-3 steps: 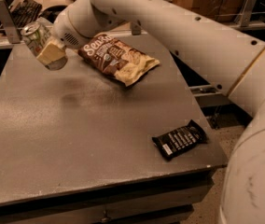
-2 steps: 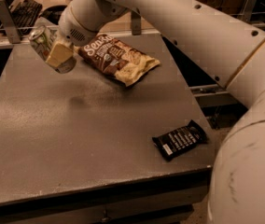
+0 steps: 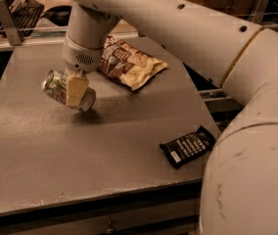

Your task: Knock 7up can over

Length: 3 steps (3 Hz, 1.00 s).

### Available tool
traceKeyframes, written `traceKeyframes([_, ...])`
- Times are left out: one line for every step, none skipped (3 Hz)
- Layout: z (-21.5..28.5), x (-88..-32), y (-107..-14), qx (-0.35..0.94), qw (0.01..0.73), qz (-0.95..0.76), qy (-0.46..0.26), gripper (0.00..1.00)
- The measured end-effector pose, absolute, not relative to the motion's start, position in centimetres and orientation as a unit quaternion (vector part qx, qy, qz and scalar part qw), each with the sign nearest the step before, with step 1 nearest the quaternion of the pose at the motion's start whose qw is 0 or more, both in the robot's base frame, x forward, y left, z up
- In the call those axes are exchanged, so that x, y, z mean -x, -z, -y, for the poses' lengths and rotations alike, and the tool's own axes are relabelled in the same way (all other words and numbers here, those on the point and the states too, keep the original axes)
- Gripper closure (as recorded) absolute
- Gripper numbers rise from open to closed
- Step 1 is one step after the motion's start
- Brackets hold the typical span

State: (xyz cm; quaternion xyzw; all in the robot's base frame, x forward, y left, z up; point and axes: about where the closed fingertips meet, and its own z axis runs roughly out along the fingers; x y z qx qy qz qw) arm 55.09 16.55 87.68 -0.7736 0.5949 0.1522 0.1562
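The 7up can is a pale can with green lettering. It is tilted far over toward the left, silver top at upper left, base near the grey table top. My gripper is opening around the can; one cream-coloured finger lies across its middle. The can sits at the left-centre of the table, just left of the snack bag. I cannot tell whether its base touches the table or hangs just above it; a shadow lies right under it.
A tan-and-brown snack bag lies at the back centre, right beside my wrist. A dark candy bar wrapper lies near the front right edge. My white arm spans the right side. A keyboard sits beyond the back left.
My gripper has carried the can from the back left corner toward the table's middle and lower down, and the can is tipped further onto its side.
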Motion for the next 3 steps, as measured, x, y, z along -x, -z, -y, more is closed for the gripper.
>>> traceKeyframes([-14.8, -52.4, -85.6, 0.803, 0.079, -0.577, -0.125, 0.36])
traceKeyframes([-14.3, -51.0, -84.8, 0.818, 0.043, -0.563, -0.109, 0.12])
traceKeyframes([-14.2, -50.5, -84.5, 0.824, 0.032, -0.557, -0.101, 0.0])
